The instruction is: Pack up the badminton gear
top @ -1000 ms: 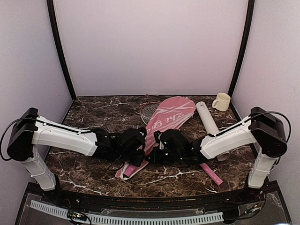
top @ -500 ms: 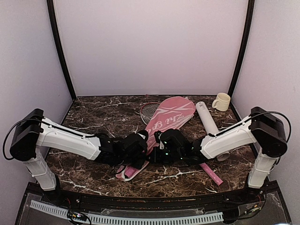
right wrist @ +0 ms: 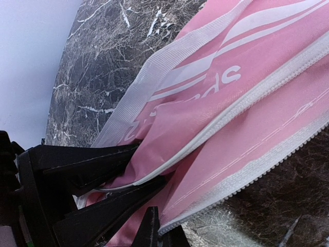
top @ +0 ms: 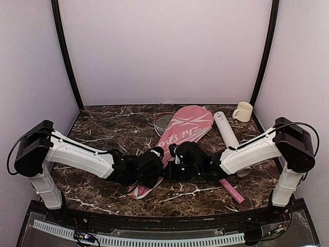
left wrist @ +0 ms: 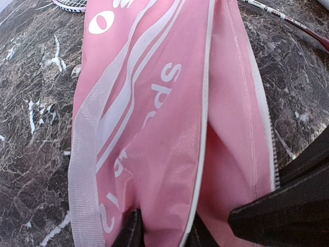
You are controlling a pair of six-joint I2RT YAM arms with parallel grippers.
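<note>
The pink lettered racquet cover (top: 184,126) lies slantwise across the middle of the table, its open end near me. My left gripper (left wrist: 165,235) is shut on the cover's upper flap (left wrist: 154,154). My right gripper (right wrist: 164,235) is shut on the lower flap's zipper edge (right wrist: 247,170), so the mouth gapes a little. The two grippers meet at the open end, left (top: 153,169) and right (top: 175,167). A red-rimmed racquet head (top: 162,120) sticks out from under the cover. A pink handle (top: 232,191) lies by my right arm. The white tube (top: 226,128) lies right of the cover. No shuttlecocks show.
A cream mug (top: 243,111) stands at the back right corner. A thin racquet shaft (left wrist: 288,19) crosses the marble right of the cover. Walls close in the table at the back and both sides.
My left arm has moved down a little. The right gripper has stayed in place.
</note>
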